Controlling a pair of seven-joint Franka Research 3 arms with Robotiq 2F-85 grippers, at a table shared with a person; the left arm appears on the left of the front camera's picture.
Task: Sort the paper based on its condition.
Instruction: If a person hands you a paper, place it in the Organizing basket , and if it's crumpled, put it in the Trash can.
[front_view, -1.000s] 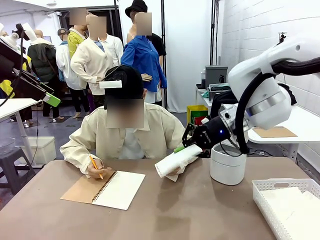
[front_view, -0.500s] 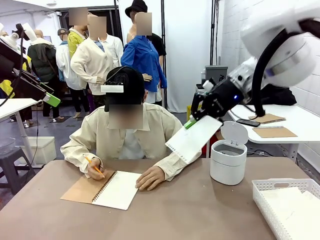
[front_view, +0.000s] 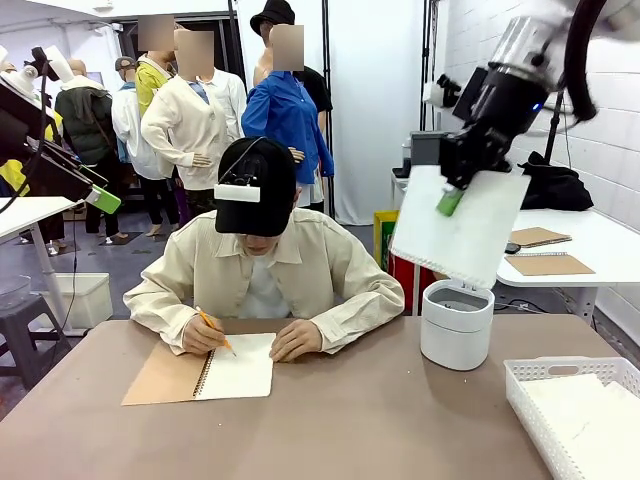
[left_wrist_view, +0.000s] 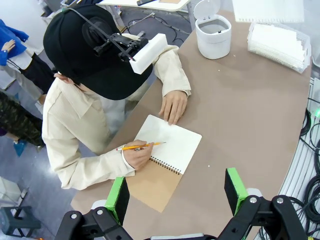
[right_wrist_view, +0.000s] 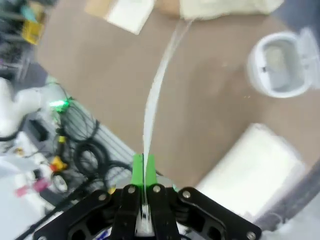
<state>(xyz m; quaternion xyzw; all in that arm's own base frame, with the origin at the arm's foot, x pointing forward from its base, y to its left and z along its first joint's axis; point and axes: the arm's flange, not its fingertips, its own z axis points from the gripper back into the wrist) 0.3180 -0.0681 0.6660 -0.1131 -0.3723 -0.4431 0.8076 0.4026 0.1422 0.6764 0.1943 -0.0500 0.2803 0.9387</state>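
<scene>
Up in the upper right of the front view, the right hand (front_view: 452, 198) is clenched on a sheet of paper (front_view: 470, 240), pads pinched flat against its upper part. The sheet hangs below the hand with its broad face toward us, high above the tabletop (front_view: 380, 420). It looks smooth and uncreased to me.

The open white bin (front_view: 456, 330) stands almost directly beneath the sheet's lower edge. The white slotted basket (front_view: 528, 405), with white sheets lying in it, sits in the lower right corner, down and to the right of the hand. I'd judge a flat sheet belongs in the basket, so the move is rightward and down, not a straight drop.

The right arm is far nearer. The left hand (left_wrist_view: 176, 197) hovers spread and empty at the far left of the front view.
</scene>
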